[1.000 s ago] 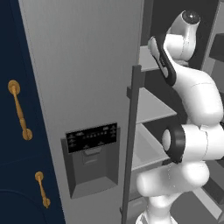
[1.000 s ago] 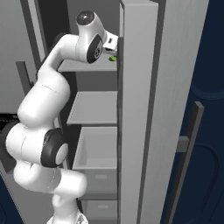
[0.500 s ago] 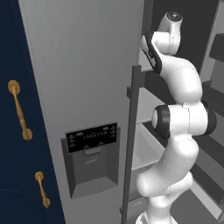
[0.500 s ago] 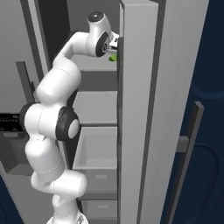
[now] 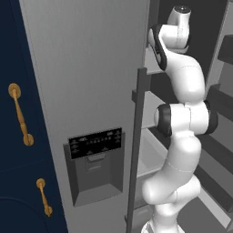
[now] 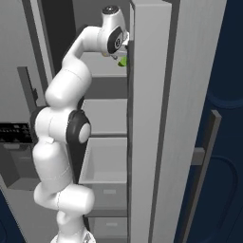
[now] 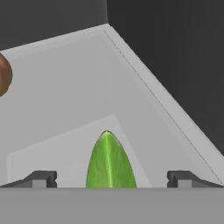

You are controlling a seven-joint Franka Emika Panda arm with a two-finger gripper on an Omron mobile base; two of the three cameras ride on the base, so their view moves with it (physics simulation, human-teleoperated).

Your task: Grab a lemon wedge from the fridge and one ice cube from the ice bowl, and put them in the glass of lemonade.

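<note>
Claw (image 7: 111,179) spread to its widest and holding nothing, the robot's hand reaches into the open fridge (image 5: 82,68), its two dark fingertips (image 7: 41,178) standing well apart on either side of the lemon wedge (image 7: 109,162). That wedge, a small bright yellow-green sliver with its pointed tip aimed away from the hand, lies on a pale grey shelf (image 7: 70,100) high inside the fridge, between the tips and touched by neither. It looks light and slightly yielding, probably slick on the rind, so a firm squeeze could squirt it sideways; a gentle pinch across the broad middle of its body, rather than at the narrow tip, seems the safer hold. Beyond the wedge, toward the far side of the same shelf, a rounded brown object (image 7: 3,74) sits partly cut off at the frame edge. From the right base view, a speck of green (image 6: 123,61) shows just beside the hand, against the edge of the grey door (image 6: 156,118).
</note>
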